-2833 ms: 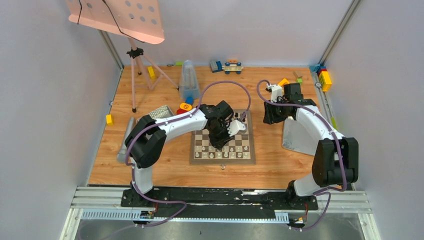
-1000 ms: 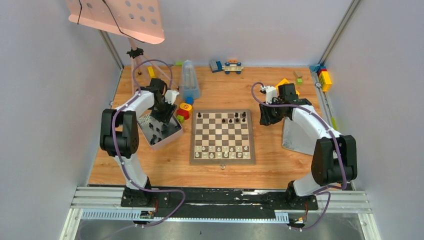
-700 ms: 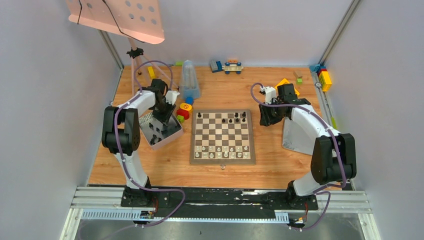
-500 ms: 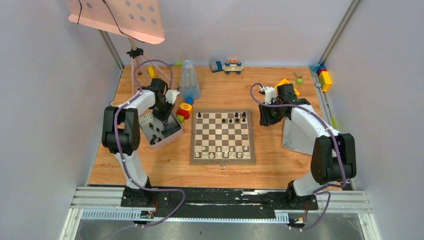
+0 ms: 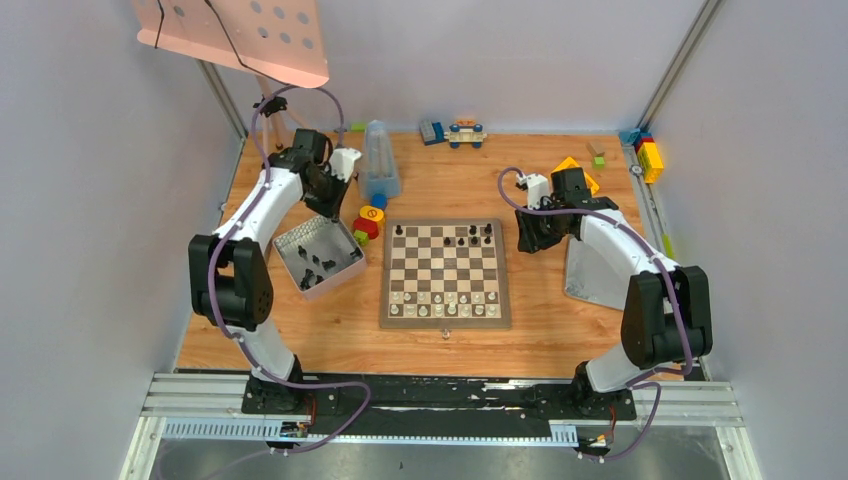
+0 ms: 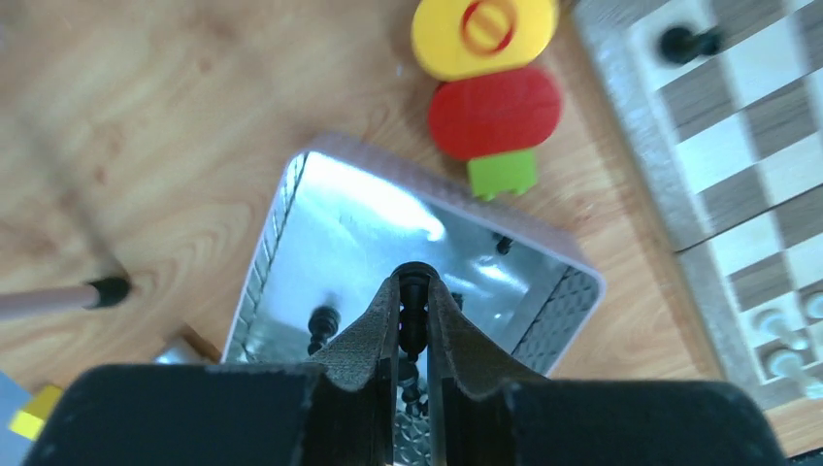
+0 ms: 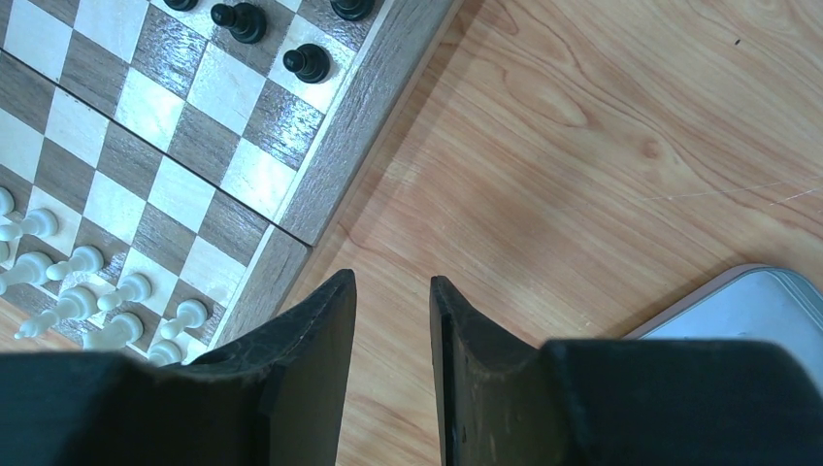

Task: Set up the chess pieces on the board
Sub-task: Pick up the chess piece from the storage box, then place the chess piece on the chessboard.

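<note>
The board [image 5: 445, 272] lies mid-table with a few black pieces [image 5: 473, 236] along its far rows and several white pieces [image 5: 440, 304] along its near rows. My left gripper [image 6: 414, 291] is shut on a black chess piece [image 6: 414, 316] and holds it above the grey metal tray [image 6: 330, 223], which holds more black pieces [image 5: 316, 266]. In the top view the left gripper [image 5: 333, 205] is over the tray's far corner. My right gripper [image 7: 392, 282] is open and empty over bare wood just right of the board [image 7: 330, 165]; it also shows in the top view [image 5: 528, 238].
Red, yellow and green toy blocks [image 5: 366, 222] sit between tray and board. A clear bottle [image 5: 377, 160], a pink stand [image 5: 268, 150] and more blocks [image 5: 452, 131] stand at the back. A grey lid [image 5: 590, 272] lies right of the board.
My left gripper left the board, went to the tray, closed on a black piece and has lifted it up and back. The right arm has barely moved.
</note>
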Robot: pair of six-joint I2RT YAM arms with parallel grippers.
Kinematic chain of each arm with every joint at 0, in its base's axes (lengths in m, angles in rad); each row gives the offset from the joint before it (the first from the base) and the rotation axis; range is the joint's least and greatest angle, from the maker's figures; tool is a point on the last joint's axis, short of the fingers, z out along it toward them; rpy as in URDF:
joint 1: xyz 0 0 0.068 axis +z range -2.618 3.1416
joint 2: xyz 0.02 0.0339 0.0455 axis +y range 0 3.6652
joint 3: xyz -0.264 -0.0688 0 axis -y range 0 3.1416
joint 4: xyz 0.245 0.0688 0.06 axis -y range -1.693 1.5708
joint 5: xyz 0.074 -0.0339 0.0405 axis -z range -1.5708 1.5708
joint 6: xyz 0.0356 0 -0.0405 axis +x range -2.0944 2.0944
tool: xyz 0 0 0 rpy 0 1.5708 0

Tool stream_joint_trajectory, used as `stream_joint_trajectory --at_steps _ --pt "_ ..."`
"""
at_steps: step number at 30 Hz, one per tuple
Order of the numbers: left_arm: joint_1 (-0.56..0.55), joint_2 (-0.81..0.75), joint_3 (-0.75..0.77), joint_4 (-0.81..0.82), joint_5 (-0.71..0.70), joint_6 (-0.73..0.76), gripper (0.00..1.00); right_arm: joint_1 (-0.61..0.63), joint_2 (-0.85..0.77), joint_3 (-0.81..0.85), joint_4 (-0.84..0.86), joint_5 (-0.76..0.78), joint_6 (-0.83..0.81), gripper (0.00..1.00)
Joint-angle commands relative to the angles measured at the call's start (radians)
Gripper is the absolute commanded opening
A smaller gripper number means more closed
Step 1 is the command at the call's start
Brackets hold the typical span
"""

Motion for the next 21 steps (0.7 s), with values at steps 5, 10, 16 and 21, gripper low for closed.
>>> stream_joint_trajectory --at_steps 5,10,16,21 --pt "-0.174 0.034 0.257 -0.105 0.033 -0.013 0.13 0.006 0.013 0.03 0.013 0.013 -0.019 0.34" --pt "-0.267 0.171 0.406 -0.158 0.049 -0.031 0.13 0.008 0.014 0.03 0.013 0.015 -0.021 0.34" --pt "-0.345 0.322 0.534 -0.186 0.035 -0.039 0.13 0.008 0.012 0.029 0.013 0.014 -0.021 0.34" --pt "-0.372 0.4 0.586 -0.189 0.052 -0.055 0.14 0.009 0.012 0.029 0.011 0.013 -0.023 0.34"
